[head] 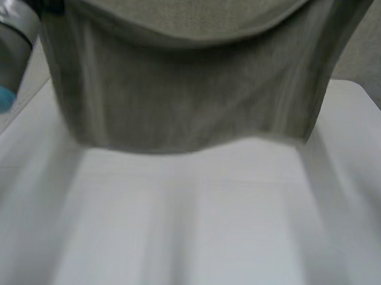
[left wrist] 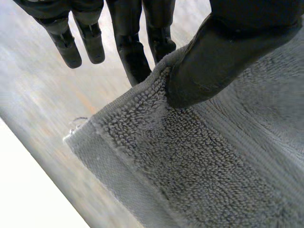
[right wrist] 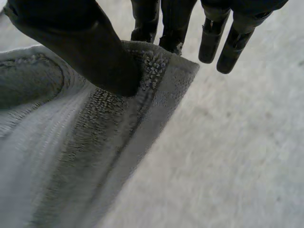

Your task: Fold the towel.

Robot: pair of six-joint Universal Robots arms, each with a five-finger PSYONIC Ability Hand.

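Observation:
A grey-green terry towel (head: 186, 97) hangs lifted above the white table (head: 192, 232), spread wide with its lower edge just over the surface. My left hand (left wrist: 213, 61) pinches the towel (left wrist: 199, 161) near one upper corner, thumb pressed on the cloth against the fingers (left wrist: 135, 52) behind it. My right hand (right wrist: 90, 47) pinches the towel (right wrist: 71, 156) at the other upper corner in the same way, thumb on top and fingers (right wrist: 166, 28) behind the hem.
My left arm's grey joint with its light-blue cap (head: 6, 56) stands beside the towel's left edge. The table's right edge (head: 371, 107) runs past the towel, with floor beyond it.

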